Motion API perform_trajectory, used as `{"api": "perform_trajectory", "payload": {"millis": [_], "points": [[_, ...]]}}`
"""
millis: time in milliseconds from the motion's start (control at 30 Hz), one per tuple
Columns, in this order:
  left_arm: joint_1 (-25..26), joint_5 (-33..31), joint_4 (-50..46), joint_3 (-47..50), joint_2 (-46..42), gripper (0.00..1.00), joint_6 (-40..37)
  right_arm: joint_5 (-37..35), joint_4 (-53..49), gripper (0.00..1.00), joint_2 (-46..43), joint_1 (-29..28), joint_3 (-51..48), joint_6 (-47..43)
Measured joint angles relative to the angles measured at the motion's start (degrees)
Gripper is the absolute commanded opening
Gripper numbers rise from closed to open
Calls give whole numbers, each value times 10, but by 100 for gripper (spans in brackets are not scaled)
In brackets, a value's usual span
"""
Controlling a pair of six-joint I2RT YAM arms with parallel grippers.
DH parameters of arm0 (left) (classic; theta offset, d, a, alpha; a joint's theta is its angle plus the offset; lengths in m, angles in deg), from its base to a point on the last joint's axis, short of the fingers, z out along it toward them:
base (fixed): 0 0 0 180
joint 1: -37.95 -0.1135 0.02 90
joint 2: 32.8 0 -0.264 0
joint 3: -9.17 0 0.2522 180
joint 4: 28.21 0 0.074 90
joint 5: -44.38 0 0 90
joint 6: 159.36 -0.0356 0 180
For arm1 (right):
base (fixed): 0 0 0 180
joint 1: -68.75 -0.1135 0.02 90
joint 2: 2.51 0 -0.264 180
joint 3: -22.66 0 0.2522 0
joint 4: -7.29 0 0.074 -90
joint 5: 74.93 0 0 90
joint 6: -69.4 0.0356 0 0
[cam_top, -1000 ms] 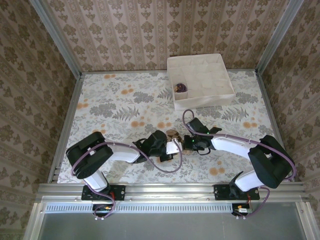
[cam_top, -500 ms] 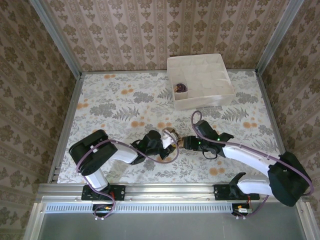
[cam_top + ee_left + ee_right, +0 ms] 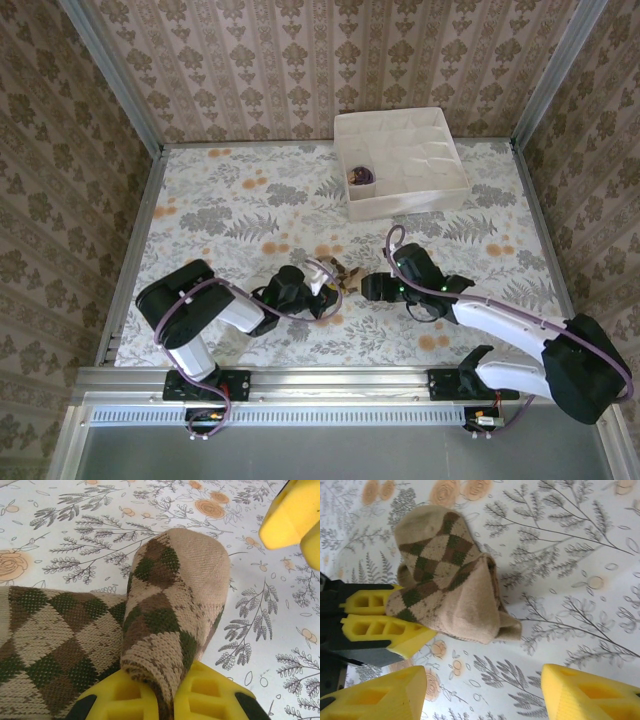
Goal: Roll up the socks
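The brown-tan argyle sock (image 3: 170, 600) lies bunched and partly rolled on the floral table, just in front of the two arms (image 3: 345, 272). My left gripper (image 3: 172, 700) is shut on its near edge, the yellow fingers (image 3: 375, 615) pinching a fold of the knit. My right gripper (image 3: 482, 695) stands open a little to the right of the sock (image 3: 450, 575), touching nothing, its jaws wide apart over bare tabletop (image 3: 368, 287). A dark purple rolled sock (image 3: 360, 175) sits in a left cell of the box.
The white cardboard divider box (image 3: 440, 190) stands at the back right of the table. Patterned walls and metal rails close the table in on three sides. The floral tabletop (image 3: 230, 200) to the back left has free room.
My right gripper has opened, let go of the argyle sock and risen a little. The left gripper, still pinching the sock, has shifted slightly left.
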Motion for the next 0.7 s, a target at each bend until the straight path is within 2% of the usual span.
{"api": "perform_trajectory", "payload": {"millis": [200, 433, 567, 700], "points": [[-6, 17, 23, 0, 15, 0, 10, 26, 70, 64, 36, 11, -8, 0], [-23, 66, 52, -4, 40, 0, 12, 55, 129, 63, 112, 32, -7, -1], [-24, 90, 52, -18, 52, 0, 12, 92, 163, 54, 162, 44, -6, -5], [-28, 99, 48, -21, 54, 0, 12, 130, 195, 34, 187, 50, -2, -8]]}}
